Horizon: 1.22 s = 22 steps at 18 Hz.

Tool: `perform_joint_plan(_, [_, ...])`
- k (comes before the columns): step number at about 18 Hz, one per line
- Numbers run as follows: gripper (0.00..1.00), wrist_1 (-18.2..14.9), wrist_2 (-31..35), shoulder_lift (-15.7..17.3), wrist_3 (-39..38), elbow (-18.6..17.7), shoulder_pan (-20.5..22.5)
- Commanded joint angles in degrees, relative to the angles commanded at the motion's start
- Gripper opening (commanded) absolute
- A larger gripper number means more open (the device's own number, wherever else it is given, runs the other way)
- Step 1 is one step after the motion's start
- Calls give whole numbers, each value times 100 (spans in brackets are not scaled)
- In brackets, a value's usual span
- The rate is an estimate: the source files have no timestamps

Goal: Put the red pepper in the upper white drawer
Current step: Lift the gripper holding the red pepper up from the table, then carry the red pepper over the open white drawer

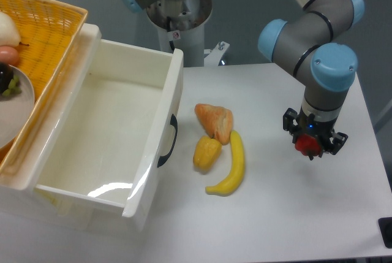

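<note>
The red pepper (307,145) shows as a small red patch between the fingers of my gripper (311,146), held above the right part of the white table. The gripper is shut on it and hides most of it. The upper white drawer (104,134) stands pulled open at the left, its inside bare, with the black curved handle (168,140) on its front panel facing the table's middle. The gripper is well to the right of the drawer, beyond the other fruit.
An orange croissant-like piece (215,121), a yellow pepper (206,152) and a banana (231,166) lie between the drawer and the gripper. A yellow wicker basket (46,27) with a plate of fruit sits above the drawer's left side. The arm's base (177,11) stands behind.
</note>
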Motion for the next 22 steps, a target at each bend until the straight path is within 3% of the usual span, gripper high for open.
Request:
perform_joint_plan(7, [23, -194, -272, 158, -88, 106, 18])
perform_joint_plan(13, [23, -685, -465, 588, -466, 71, -53])
perform_joint_plan(22, [23, -1248, -1704, 1326, -1238, 36, -263])
